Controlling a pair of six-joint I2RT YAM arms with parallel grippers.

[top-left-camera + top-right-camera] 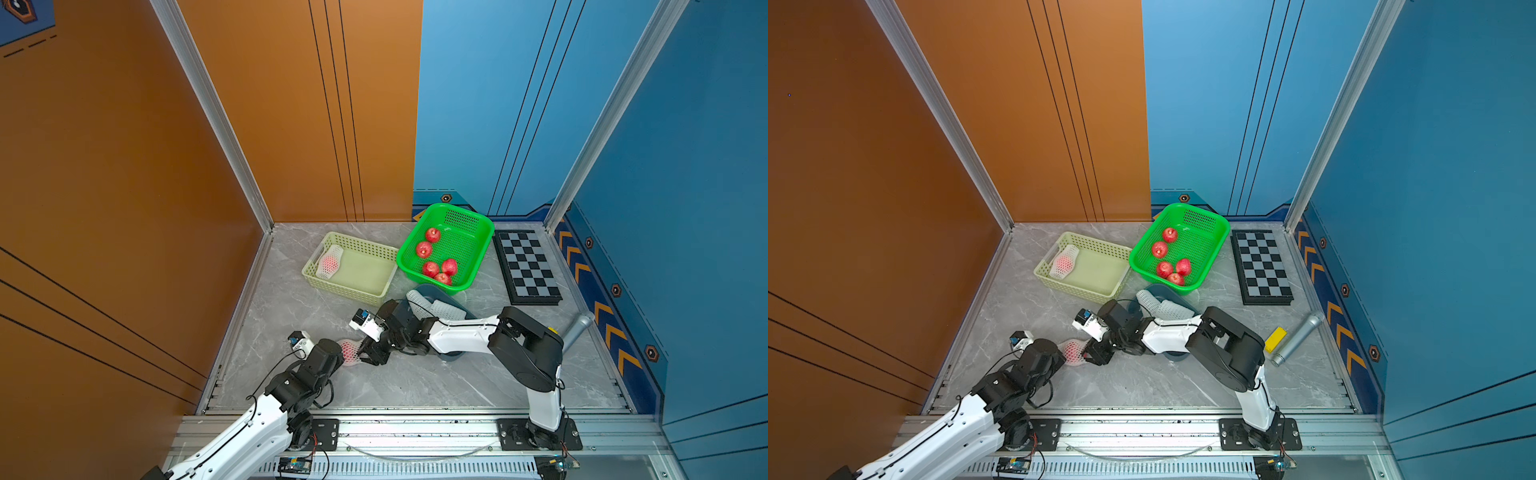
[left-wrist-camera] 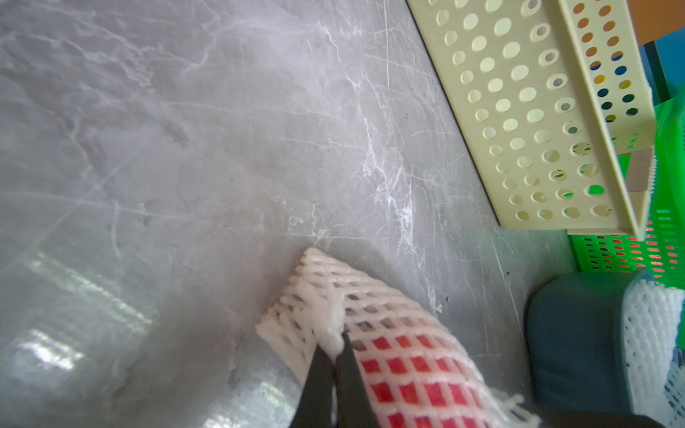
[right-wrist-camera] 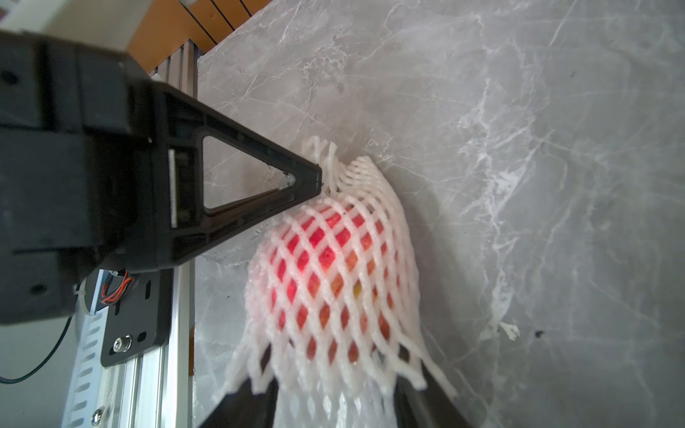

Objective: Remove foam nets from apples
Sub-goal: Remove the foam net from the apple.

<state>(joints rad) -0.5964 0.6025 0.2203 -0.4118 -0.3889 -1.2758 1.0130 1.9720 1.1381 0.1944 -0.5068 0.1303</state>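
The grey counter [image 1: 415, 382] carries a green basket [image 1: 460, 217], right of centre, holding five bare apples [image 1: 424, 249]. Lower centre, a foam net [image 1: 348, 353] sleeves one apple [image 3: 326, 255]; the left pincer [image 2: 335, 355] clamps its end, the right pincer [image 3: 333, 385] stands apart at the other.

In the left wrist view the netted apple [image 2: 415, 374] was cut off by the picture's edge. In the right wrist view the right gripper [image 3: 333, 385] was cropped likewise (its fingers [image 3: 255, 404] were blurred and partly veiled by the foam net [image 3: 333, 304]). In a top view the dark bin [image 1: 434, 291] was largely covered by the right arm [image 1: 457, 334].
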